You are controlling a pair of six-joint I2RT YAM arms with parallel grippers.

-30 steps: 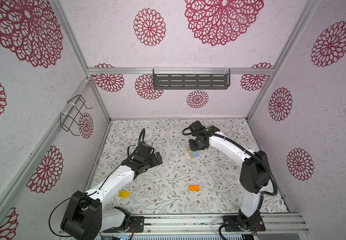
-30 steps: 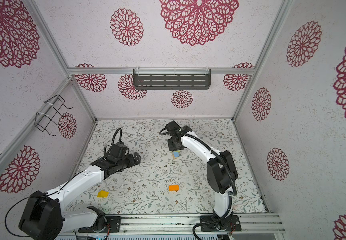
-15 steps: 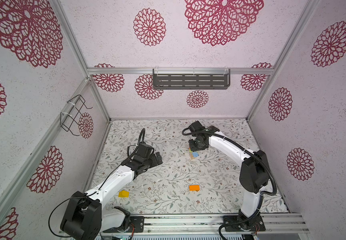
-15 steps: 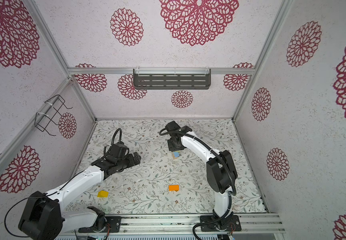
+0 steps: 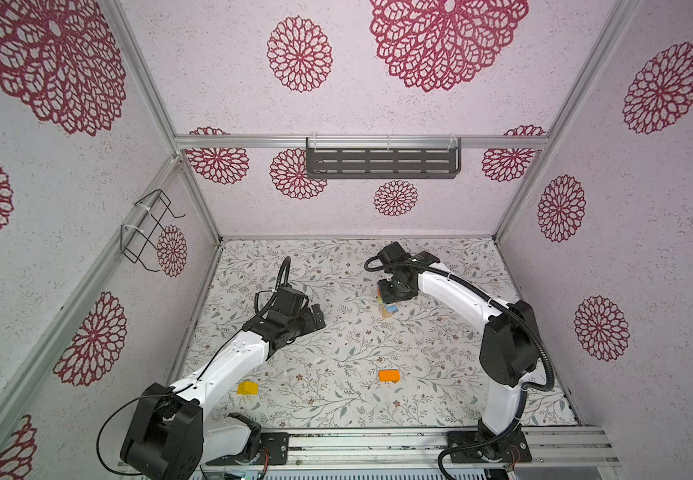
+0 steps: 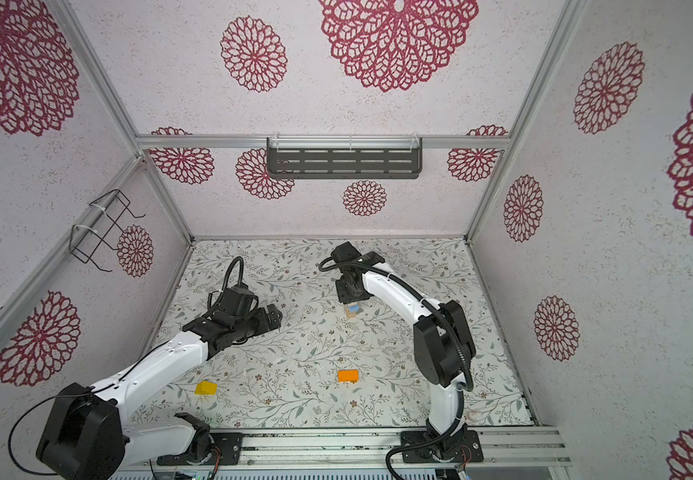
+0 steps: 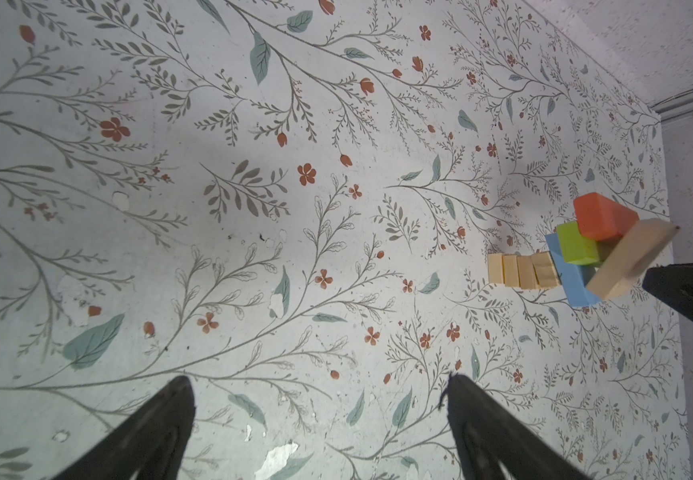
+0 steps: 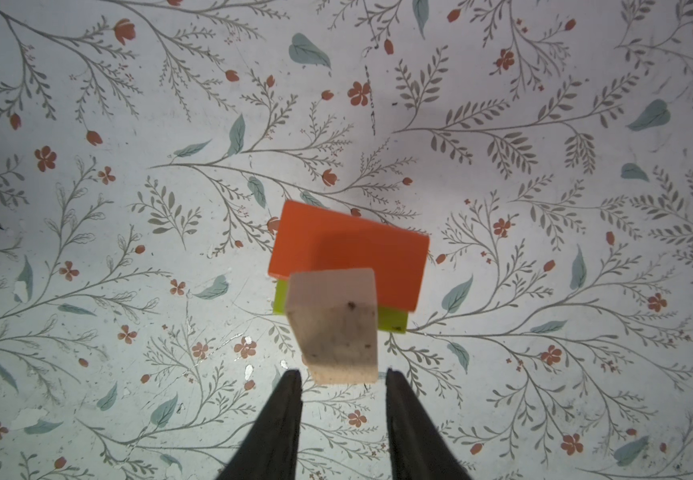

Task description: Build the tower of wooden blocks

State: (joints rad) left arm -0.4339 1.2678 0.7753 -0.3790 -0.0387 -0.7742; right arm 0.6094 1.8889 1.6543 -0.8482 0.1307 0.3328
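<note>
Wood block tower (image 7: 557, 266), placing step, inspected from the right gripper (image 8: 342, 371) outward. We find its jaws a little apart, flanking the near end of a plain wood plank (image 8: 334, 322). We cannot tell whether they bear on it or stand just clear. The plank's far end lies over the red-orange block (image 8: 349, 249) that tops the stack. In the left wrist view the plank sits tilted on that block rather than flat, overhanging toward the gripper. Beneath come a lime green block (image 7: 577, 249), a light blue block (image 7: 577, 291) and four natural wood blocks (image 7: 519, 270), down to the floral table cover (image 5: 336, 340). In both top views the tower stands toward the back of the table, slightly right of centre, directly under the right gripper.

Further out, the left gripper (image 7: 317, 378) is wide apart and empty, well apart from the tower. An orange block (image 5: 389, 375) and a yellow block (image 5: 247, 387) lie loose toward the front, well apart from each other.

We judge the step in hand to be seating the plank as the next course, not yet settled. The next move calls for levelling and centring the plank over the red-orange block before release. A straight lift clear should follow, since a sideways nudge would likely topple so narrow a stack. The two loose blocks are yet to be added
</note>
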